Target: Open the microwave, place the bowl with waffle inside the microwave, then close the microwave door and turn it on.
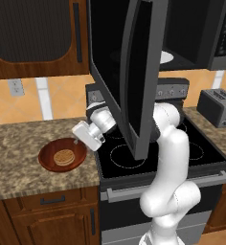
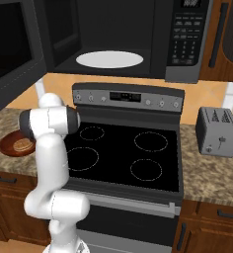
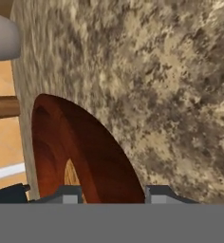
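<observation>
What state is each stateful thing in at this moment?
microwave door: swung wide open.
microwave: cavity empty, white turntable bare.
bowl: on the counter, waffle inside.
gripper: at the bowl's rim, jaws straddling it, grip not settled.

Partly hidden things

The white arm (image 2: 52, 148) covers the reddish-brown wooden bowl's (image 2: 10, 146) right edge; its small tan waffle (image 3: 72, 178) is plainly visible.

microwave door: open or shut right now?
Open. The microwave door is swung wide out over the stove, and the right base view looks straight into the microwave cavity at its white turntable.
</observation>
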